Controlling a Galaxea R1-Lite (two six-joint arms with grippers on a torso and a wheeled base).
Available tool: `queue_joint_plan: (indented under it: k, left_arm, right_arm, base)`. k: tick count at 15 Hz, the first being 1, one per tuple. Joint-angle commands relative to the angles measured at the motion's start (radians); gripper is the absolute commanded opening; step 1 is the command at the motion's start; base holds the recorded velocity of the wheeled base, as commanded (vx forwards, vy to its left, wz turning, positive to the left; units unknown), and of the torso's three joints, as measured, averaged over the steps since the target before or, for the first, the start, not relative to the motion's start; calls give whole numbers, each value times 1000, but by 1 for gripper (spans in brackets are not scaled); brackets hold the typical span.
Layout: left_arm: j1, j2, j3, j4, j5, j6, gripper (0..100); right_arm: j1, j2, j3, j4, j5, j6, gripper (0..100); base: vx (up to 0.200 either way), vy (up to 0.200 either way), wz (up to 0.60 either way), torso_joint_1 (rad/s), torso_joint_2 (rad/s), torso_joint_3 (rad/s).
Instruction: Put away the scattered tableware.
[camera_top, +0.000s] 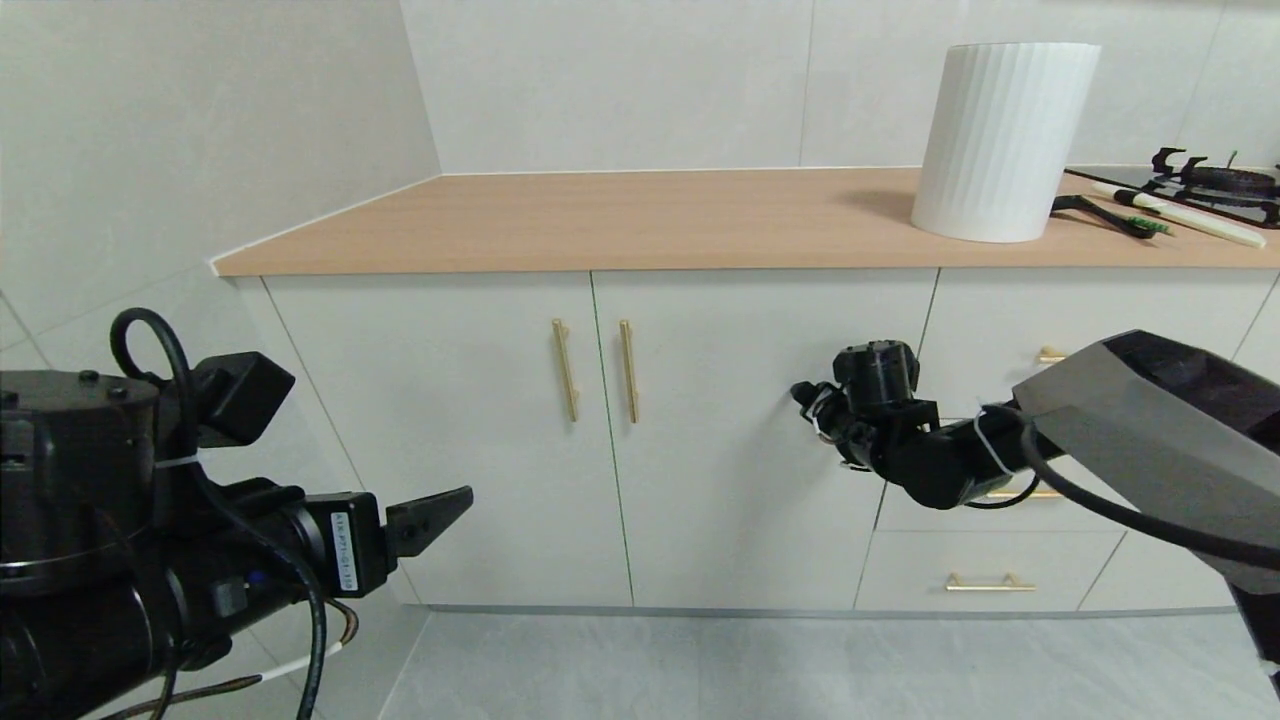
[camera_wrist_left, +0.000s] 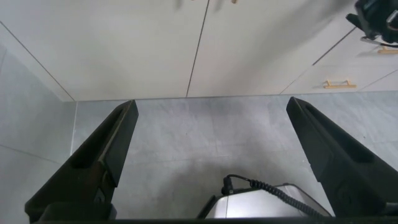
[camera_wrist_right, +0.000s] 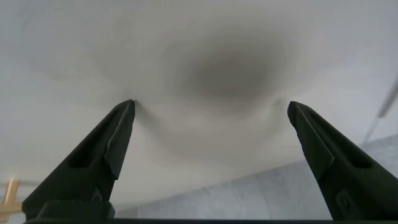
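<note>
We see the tableware up on the wooden countertop (camera_top: 600, 220), far right end: a black utensil (camera_top: 1100, 213) and a white stick-like utensil (camera_top: 1190, 215) lying flat, side by side. They sit between the white ribbed container (camera_top: 1000, 140), which stands upright, and the stove burner (camera_top: 1215, 180). We can't tell if the two utensils touch each other.

Left gripper (camera_top: 455, 500) is low on the robot's left, in front of the cabinets and well below counter lvl. In the left wrist view its gripper (camera_wrist_left: 211, 107) has fingers (camera_wrist_left: 99, 162) spread wide w/ nothing between them, grey tile floor (camera_wrist_left: 205, 143) underneath.

Right gripper (camera_top: 805, 400) is in front of the right cabinet door (camera_top: 750, 480), well below the tableware. In the right wrist view the gripper (camera_wrist_right: 211, 107) is also wide open and empty, fingertips (camera_wrist_right: 121, 121) right up against the white door face. We can't tell if they actually touch.

Also: two gold door handles (camera_top: 565, 370) near the door seam, and a gold drawer handle (camera_top: 990, 582) lower right.
</note>
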Motion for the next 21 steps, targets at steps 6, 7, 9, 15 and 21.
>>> queue_joint_plan:
  k: [6, 7, 9, 15, 21]
  left_arm:
    - [15, -160, 21, 4, 8, 7, 100]
    - [15, -209, 27, 4, 15, 10, 100]
    - [35, -357, 84, 38, 15, 15, 100]
    - [175, -846, 141, 323, 13, 106, 100]
    - [364, -1182, 190, 468, -24, 198, 100]
  right_arm:
    - [28, -793, 569, -22, 304, -153, 100]
    - [26, -872, 638, -20, 293, -212, 100]
    - [17, -1095, 862, -26, 244, -426, 100]
    - [-278, -1705, 1156, 110, 212, -689, 100]
    - [-403, -2277, 1155, 649, 212, -769, 100]
  base:
    - [0, 0, 0, 0, 0, 0]
    - [0, 0, 0, 0, 0, 0]
    - [0, 0, 0, 0, 0, 0]
    - [0, 0, 0, 0, 0, 0]
    - [0, 0, 0, 0, 0, 0]
